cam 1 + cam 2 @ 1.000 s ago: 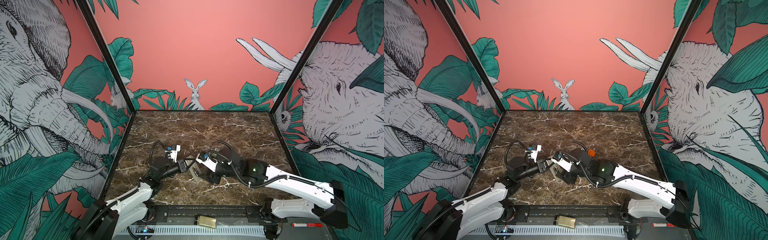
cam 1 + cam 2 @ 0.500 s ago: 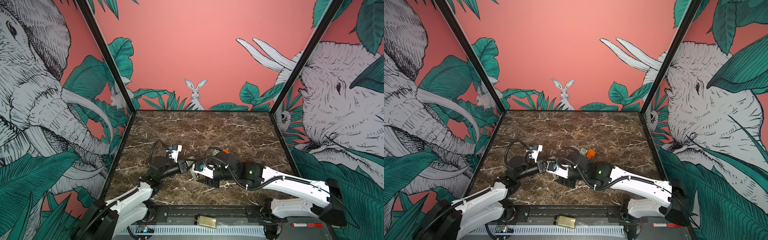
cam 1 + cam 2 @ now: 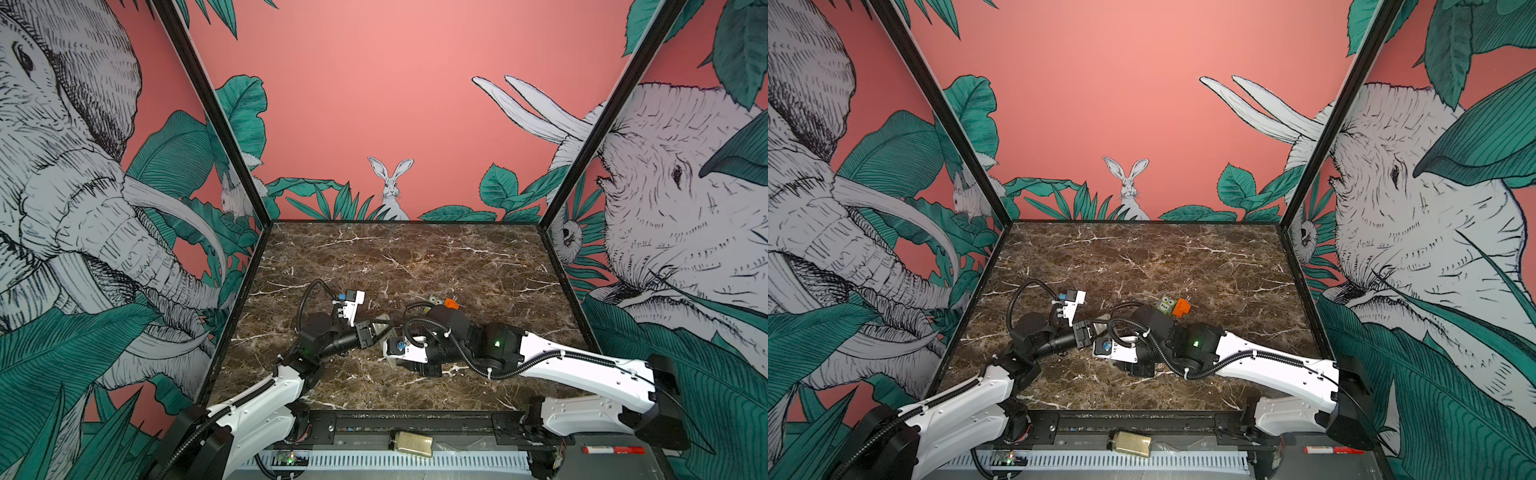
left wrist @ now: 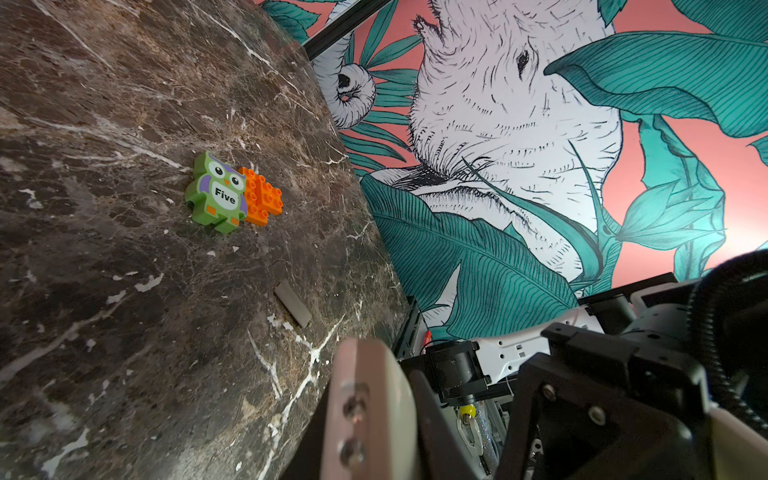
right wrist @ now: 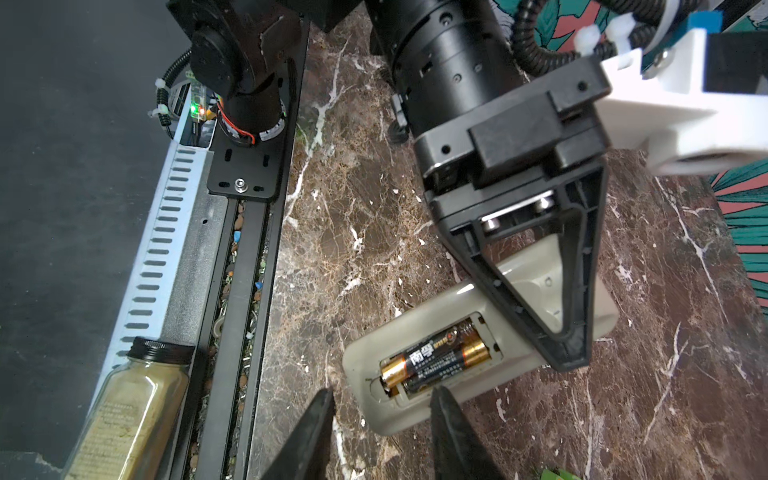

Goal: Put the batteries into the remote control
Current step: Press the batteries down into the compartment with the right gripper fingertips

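The remote control [image 5: 415, 329] lies back-up, low on the marble surface [image 5: 353, 232], near its front edge. Its long axis runs slantwise toward the front rail [image 5: 245, 291]. The end with the open recess [image 5: 489, 337] points at the rail and the opposite end points away from it. Both batteries [image 5: 436, 361] sit side by side in the recess, parallel to that axis. Whether they are fully seated cannot be told.

The left fingers [image 5: 515, 309] are closed on the remote's far end and pin it. The right fingers [image 5: 453, 436] stand partly apart and hold nothing. Their tips are at the recess end, one just at the nearer battery.

Judged step: seating the batteries. Press with one right fingertip on the mid-length of a battery, straight down into the recess. Never press on its ends, where the spring [image 5: 467, 329] could lever it out. Do not loosen the left clamp during the press, as the remote would likely skid on smooth marble.

A grey flat strip [image 4: 293, 303], probably the recess cover, lies apart on the surface. Farther out, an owl block [image 4: 216, 193] touches an orange block [image 4: 262, 200]. A jar [image 5: 129, 415] rests outside by the rail
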### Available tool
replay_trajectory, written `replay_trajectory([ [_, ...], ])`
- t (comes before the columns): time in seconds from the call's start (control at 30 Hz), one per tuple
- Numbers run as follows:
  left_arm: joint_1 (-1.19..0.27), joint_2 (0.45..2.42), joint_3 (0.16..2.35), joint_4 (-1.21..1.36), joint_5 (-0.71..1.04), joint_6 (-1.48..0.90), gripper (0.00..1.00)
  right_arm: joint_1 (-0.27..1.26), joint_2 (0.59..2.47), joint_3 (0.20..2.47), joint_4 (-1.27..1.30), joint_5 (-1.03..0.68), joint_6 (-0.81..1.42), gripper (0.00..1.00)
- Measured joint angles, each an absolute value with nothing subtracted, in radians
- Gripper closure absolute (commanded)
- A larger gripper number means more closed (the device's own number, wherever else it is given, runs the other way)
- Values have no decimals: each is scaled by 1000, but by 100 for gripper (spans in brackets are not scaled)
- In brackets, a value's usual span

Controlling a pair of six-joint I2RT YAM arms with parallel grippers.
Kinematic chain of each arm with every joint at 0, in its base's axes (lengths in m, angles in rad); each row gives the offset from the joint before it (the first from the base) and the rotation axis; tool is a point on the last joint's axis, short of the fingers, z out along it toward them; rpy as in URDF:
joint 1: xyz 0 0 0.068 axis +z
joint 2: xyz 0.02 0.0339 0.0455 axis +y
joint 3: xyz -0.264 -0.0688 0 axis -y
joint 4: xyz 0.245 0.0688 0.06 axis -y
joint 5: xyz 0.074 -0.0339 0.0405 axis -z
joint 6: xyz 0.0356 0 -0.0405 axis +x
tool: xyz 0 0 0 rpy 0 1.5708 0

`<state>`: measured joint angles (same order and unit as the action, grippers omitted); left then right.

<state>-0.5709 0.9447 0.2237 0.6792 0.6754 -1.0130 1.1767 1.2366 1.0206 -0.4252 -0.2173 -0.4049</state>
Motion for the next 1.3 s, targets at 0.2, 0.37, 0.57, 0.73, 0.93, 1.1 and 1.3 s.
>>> replay_trajectory([
  [0.2, -571, 945, 224, 679, 678, -1013, 100, 1179, 1252, 1021, -421, -216, -439, 66],
  [0.37, -571, 944, 224, 678, 682, -1013, 100, 1183, 1278, 1021, -411, -207, -450, 67],
  [0.57, -571, 934, 224, 678, 688, -1013, 100, 1185, 1296, 1021, -402, -197, -461, 69],
  [0.73, -571, 930, 224, 678, 690, -1013, 100, 1186, 1317, 1021, -402, -190, -472, 71],
  [0.93, -571, 928, 224, 678, 691, -1013, 100, 1187, 1322, 1021, -401, -170, -482, 75],
  [1.1, -571, 928, 224, 673, 691, -1012, 100, 1187, 1330, 1022, -400, -159, -484, 78],
  [1.3, -571, 928, 224, 660, 691, -1010, 100, 1192, 1336, 1022, -397, -146, -484, 81],
])
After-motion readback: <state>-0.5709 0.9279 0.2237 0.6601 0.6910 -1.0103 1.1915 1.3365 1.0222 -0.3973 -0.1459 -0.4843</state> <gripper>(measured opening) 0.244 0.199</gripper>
